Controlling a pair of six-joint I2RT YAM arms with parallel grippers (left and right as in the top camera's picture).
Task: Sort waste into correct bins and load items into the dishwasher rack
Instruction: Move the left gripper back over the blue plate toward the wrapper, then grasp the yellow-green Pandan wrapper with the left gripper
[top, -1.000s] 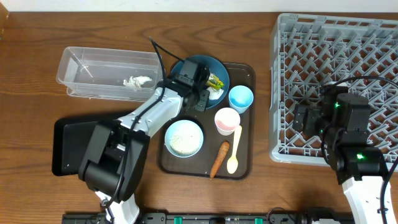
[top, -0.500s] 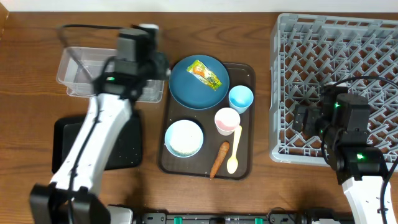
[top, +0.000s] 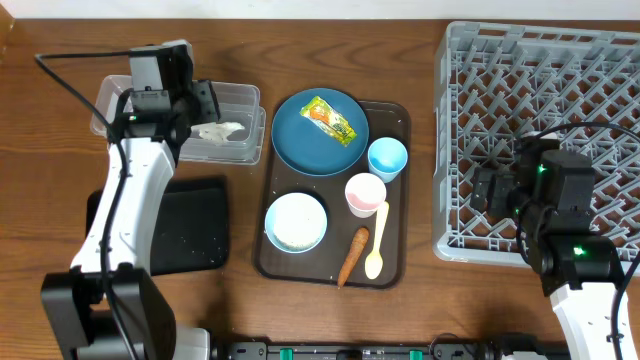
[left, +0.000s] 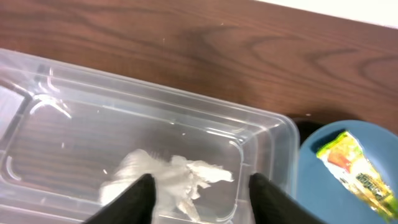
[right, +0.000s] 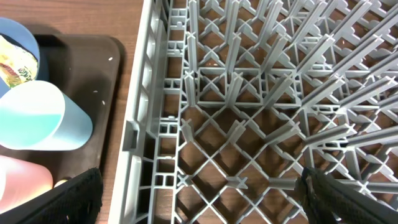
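Hovering over the clear tub (left: 267, 134) at the overhead view's upper left, the left fingers (left: 135, 200) stand parted, the crumpled tissue (left: 177, 177) lying loose inside. Best lift straight up, clear of the rim. Meanwhile the right fingers (right: 68, 199) gape empty above the rack (right: 236, 74).

Dark brown wooden table (top: 330, 50), visible grain, pale strip (top: 300, 6) along far edge — even light

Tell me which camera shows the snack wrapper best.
Overhead: the snack wrapper lies whole on the blue plate. The left wrist view catches it at the frame's edge; the right wrist view shows only a sliver.
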